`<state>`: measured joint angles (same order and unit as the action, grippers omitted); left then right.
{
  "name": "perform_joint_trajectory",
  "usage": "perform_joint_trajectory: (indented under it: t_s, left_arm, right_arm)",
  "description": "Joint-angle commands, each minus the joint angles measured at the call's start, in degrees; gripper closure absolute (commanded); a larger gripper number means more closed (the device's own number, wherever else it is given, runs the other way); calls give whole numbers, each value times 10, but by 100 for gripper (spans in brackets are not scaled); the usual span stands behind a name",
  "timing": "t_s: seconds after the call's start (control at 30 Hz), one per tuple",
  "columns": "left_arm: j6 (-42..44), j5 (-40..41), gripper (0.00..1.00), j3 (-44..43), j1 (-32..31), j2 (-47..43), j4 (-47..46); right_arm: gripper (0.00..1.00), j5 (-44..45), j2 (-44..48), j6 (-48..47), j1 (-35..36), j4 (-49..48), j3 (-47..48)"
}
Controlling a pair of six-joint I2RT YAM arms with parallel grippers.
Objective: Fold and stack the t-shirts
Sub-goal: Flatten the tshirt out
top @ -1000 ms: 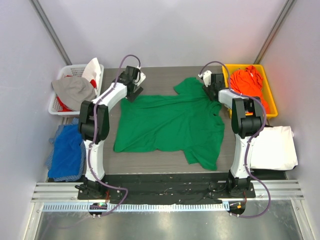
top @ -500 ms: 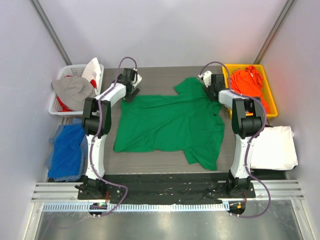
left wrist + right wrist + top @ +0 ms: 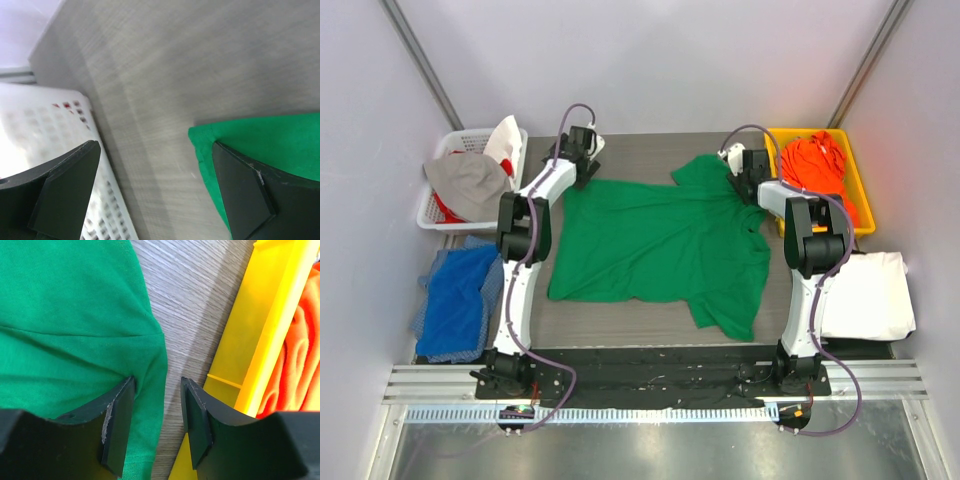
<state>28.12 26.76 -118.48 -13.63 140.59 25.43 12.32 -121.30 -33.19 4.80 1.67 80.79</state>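
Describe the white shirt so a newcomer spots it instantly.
Start at the table with the green shirt spread across it. Look off its right edge, nearer than the yellow bin. The white shirt lies flat and folded, unlike the bin's heaped orange cloth.

You see the green t-shirt (image 3: 660,245) spread across the middle of the desk (image 3: 640,155). The left gripper (image 3: 582,160) sits at its far left corner, the right gripper (image 3: 745,170) at its far right sleeve, beside the yellow bin (image 3: 865,190) holding the orange t-shirt (image 3: 815,160). The white t-shirt (image 3: 865,295) lies by the near right corner.
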Motion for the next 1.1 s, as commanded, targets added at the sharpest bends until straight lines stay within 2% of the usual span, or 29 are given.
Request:
perform_joint_trajectory:
  t_s: [0.0, 0.3, 0.57, 0.9, 1.07]
  left_arm:
    - [18, 31, 0, -65, 16, 41, -4]
    - [40, 45, 0, -71, 26, 57, -32]
    - [29, 48, 0, -65, 29, 43, -55]
    - [9, 46, 0, -62, 28, -19, -50]
    - [-5, 31, 0, -1, 26, -109, -46]
  right_arm:
    - [50, 31, -15, -5, -6, 32, 13]
    - [50, 50, -54, 0, -5, 45, 76]
    - [50, 31, -76, 24, -4, 87, 151]
    - [49, 1, 1, 43, 12, 123, 124]
    - [47, -26, 78, 54, 28, 153, 96]
